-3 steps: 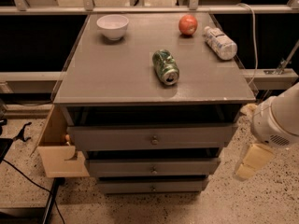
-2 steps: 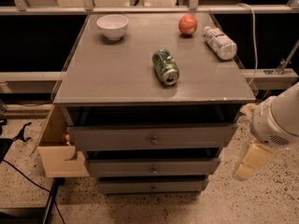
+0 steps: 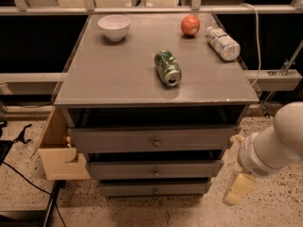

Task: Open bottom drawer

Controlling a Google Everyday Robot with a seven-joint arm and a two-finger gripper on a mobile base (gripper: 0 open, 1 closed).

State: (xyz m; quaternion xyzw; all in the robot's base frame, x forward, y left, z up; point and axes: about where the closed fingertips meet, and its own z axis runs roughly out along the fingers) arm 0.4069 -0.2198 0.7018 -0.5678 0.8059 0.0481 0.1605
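Note:
The grey cabinet (image 3: 156,86) has three drawers. The bottom drawer (image 3: 128,189) is the lowest and slimmest front, with a small round knob (image 3: 155,190), and it looks closed. My gripper (image 3: 236,164) hangs off the white arm (image 3: 277,143) to the right of the cabinet, level with the middle and bottom drawers. Its two beige fingers are spread apart with nothing between them: one fingertip (image 3: 235,139) is near the top drawer's right end, and the other finger (image 3: 239,188) points down beside the bottom drawer. The gripper does not touch the knob.
On the cabinet top lie a white bowl (image 3: 114,26), a red apple (image 3: 190,25), a plastic bottle (image 3: 223,43) and a green can (image 3: 167,67) on its side. A wooden box (image 3: 59,152) juts out at the cabinet's left. Black cables (image 3: 28,178) lie on the speckled floor.
My gripper has moved down and a little left, from beside the top drawer to beside the lower drawers. The drawers and the objects on top have not moved.

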